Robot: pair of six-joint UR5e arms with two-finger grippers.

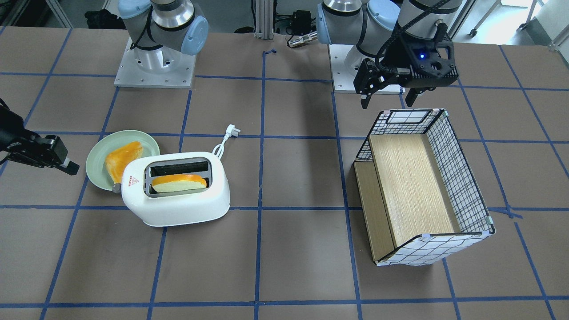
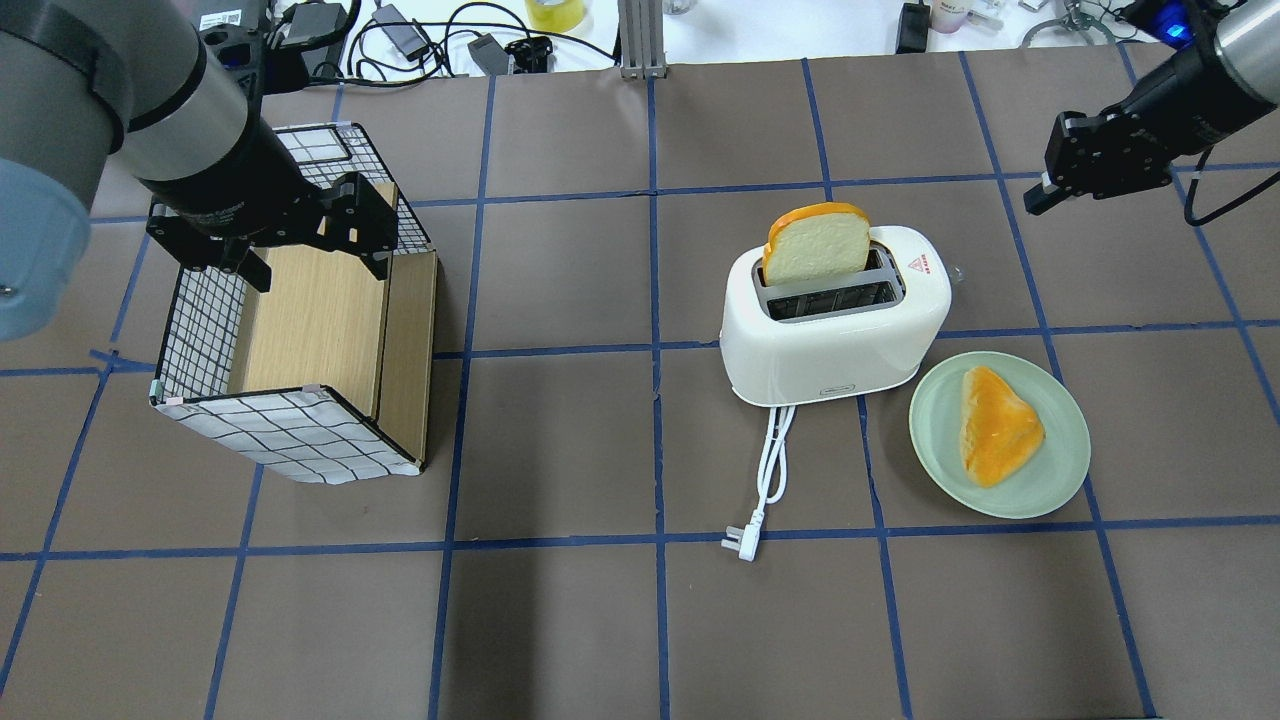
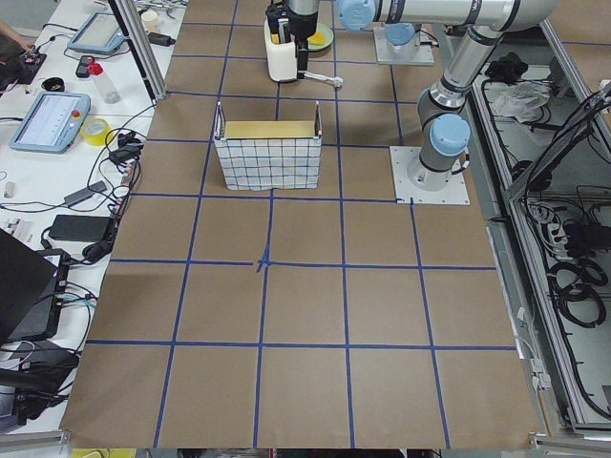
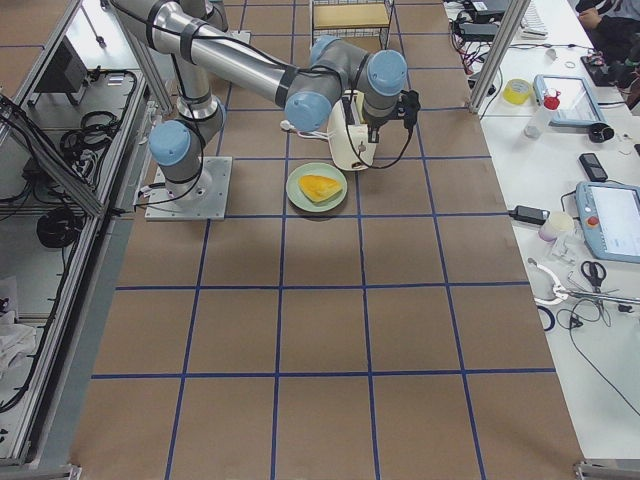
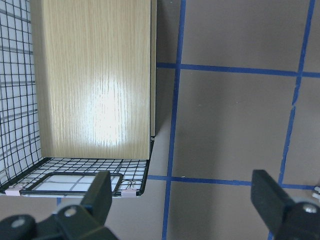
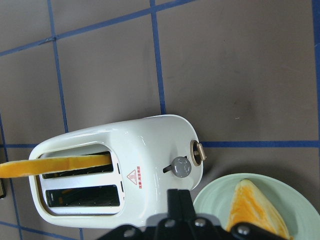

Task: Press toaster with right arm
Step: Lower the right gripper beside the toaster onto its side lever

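Note:
The white two-slot toaster (image 2: 835,330) stands on the table with a slice of bread (image 2: 815,245) upright in one slot. It also shows in the front view (image 1: 178,200) and the right wrist view (image 6: 125,145). That view shows the toaster's grey knob (image 6: 180,167) and small brass-coloured fitting on its end. My right gripper (image 6: 179,194) is shut and empty, and hovers above and just off that end. It is at the far right in the overhead view (image 2: 1040,198). My left gripper (image 1: 387,101) is open and empty over the checked box (image 1: 413,186).
A pale green plate (image 2: 1060,480) with a second toast piece (image 2: 995,425) lies beside the toaster. The toaster's white cord and plug (image 2: 745,545) trail towards the robot. The checked box with wooden panels (image 2: 300,330) stands under my left gripper (image 5: 185,200).

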